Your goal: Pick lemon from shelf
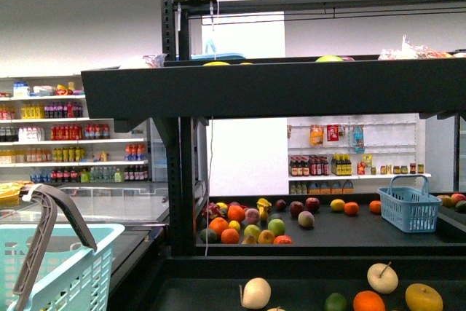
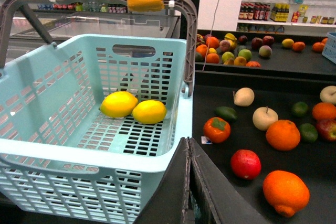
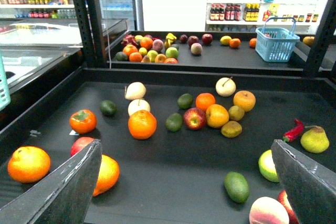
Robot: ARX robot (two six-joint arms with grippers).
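Observation:
Two bright yellow lemons [image 2: 119, 103] [image 2: 149, 111] lie side by side in the teal basket [image 2: 157, 161]. My left gripper [image 2: 188, 182] is shut and empty, hovering over the basket's near rim beside the black shelf [image 2: 247, 80]. My right gripper [image 3: 184, 192] is open over the shelf's lower tier [image 3: 173, 171], with nothing between its fingers. A yellow-orange fruit [image 3: 109, 174] sits just inside the right gripper's one finger [image 3: 63, 190]; I cannot tell whether it is a lemon. In the front view the shelf [image 1: 277, 89] fills the frame and neither gripper shows.
Oranges [image 3: 142, 124], apples, a persimmon [image 3: 83, 121], avocados [image 3: 237, 187] and pears are scattered on the lower tier. A farther tier holds more fruit and a small blue basket [image 3: 276, 43]. The teal basket [image 1: 65, 267] stands left of the shelf. White store shelves line the back.

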